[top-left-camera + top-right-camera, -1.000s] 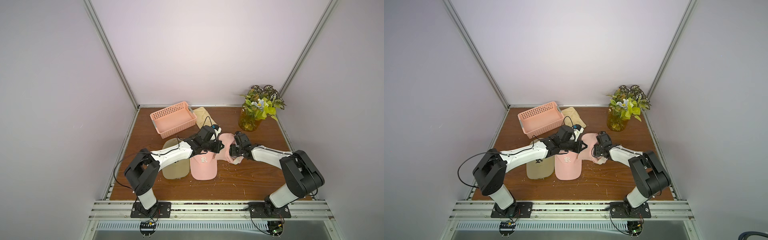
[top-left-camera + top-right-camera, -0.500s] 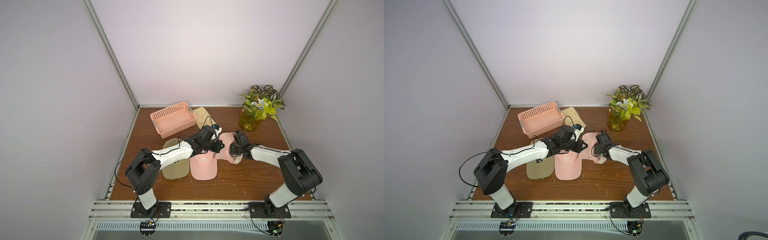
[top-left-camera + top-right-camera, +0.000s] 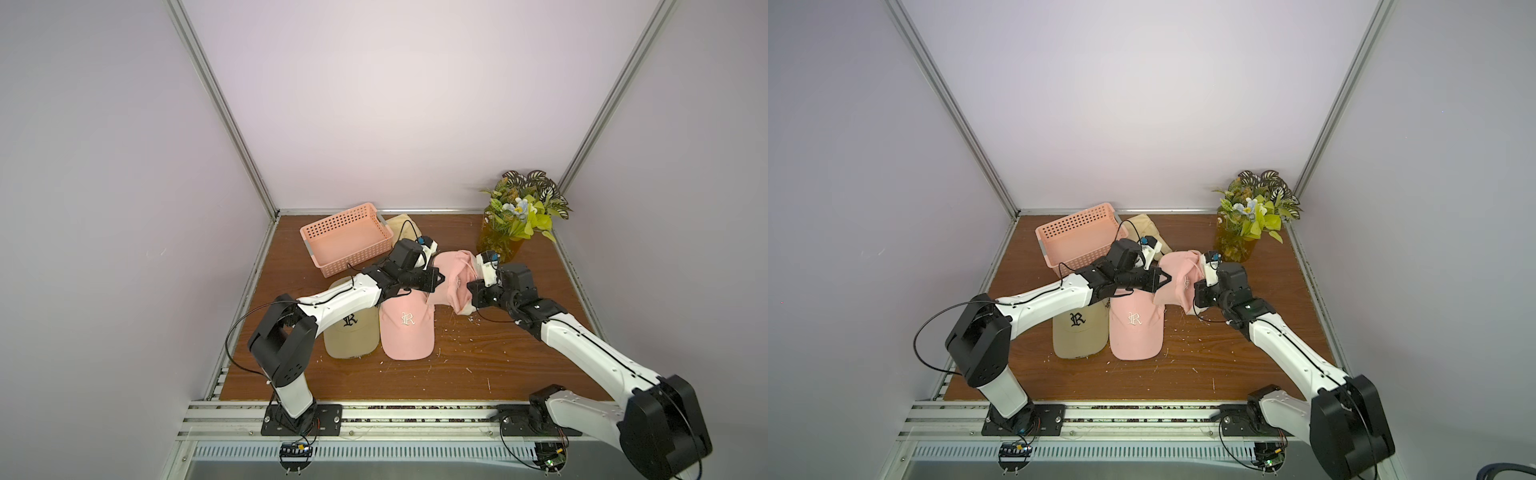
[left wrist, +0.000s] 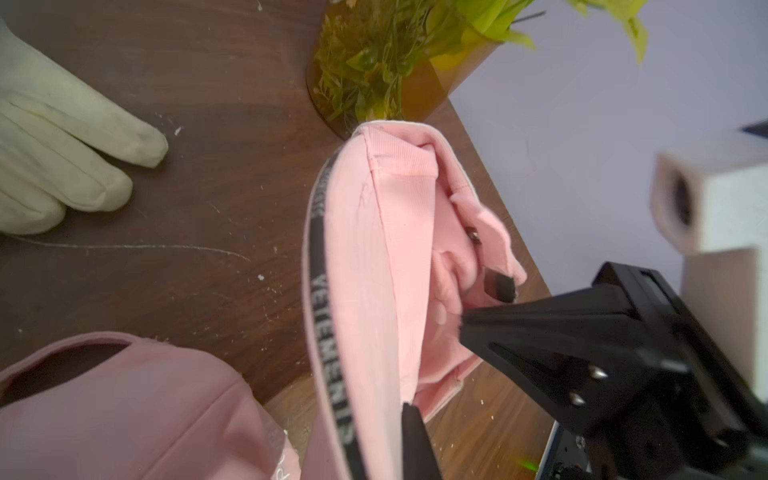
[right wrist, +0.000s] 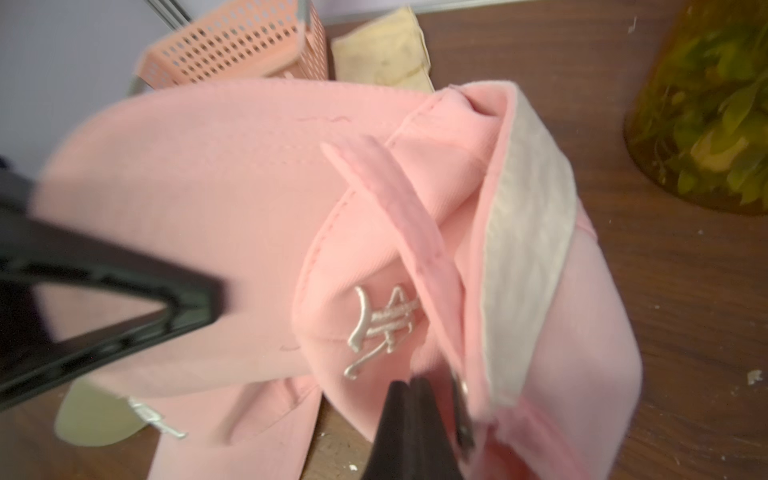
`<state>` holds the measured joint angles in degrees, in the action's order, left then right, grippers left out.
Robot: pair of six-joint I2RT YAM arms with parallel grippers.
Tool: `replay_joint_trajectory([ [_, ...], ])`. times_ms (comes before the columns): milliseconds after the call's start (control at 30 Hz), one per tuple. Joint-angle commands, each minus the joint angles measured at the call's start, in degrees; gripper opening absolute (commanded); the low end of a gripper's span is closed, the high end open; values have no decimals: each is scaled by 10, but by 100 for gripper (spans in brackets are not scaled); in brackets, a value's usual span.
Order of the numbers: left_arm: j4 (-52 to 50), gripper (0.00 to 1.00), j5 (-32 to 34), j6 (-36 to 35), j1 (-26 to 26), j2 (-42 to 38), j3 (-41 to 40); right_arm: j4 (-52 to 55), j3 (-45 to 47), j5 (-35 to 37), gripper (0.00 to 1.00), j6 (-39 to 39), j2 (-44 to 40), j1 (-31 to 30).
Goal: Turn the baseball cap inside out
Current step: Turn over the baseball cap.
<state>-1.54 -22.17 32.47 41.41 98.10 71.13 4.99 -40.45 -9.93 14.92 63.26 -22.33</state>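
Mid-inversion: the pink cotton baseball cap [image 3: 451, 272] hangs above the desk [image 3: 478, 365], left fingers [image 4: 413, 432] clamped on its brim, right fingers [image 5: 409, 424] pinching crown fabric; next, likely pull the crown through.

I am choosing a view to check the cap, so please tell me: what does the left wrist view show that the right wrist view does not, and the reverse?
Only the left wrist view: the black lettered band inside the held cap, and the right arm's white camera.
Only the right wrist view: the basket, the tan cap and the held cap's embroidered logo.
Both: the held cap, the vase and the table.
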Motion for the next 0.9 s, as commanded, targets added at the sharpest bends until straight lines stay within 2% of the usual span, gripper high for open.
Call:
replay_joint_trajectory([
  [0,-5,0,-12,-16,-10,-17,30,17,1,-60,0,-4,-47,8],
  [200,7,0,-39,-8,-24,-27,29,19,-16,-157,0,-6,-104,15],
  [333,7,0,-43,-6,-53,-45,17,14,-24,-170,0,7,-148,27],
  [533,24,0,-96,5,-121,-85,-20,14,-49,-203,0,20,-176,68],
  [700,49,0,-153,7,-156,-131,-57,10,-48,-162,0,39,-174,118],
  [867,83,0,-250,15,-156,-145,-76,23,-51,-37,0,50,-149,137],
])
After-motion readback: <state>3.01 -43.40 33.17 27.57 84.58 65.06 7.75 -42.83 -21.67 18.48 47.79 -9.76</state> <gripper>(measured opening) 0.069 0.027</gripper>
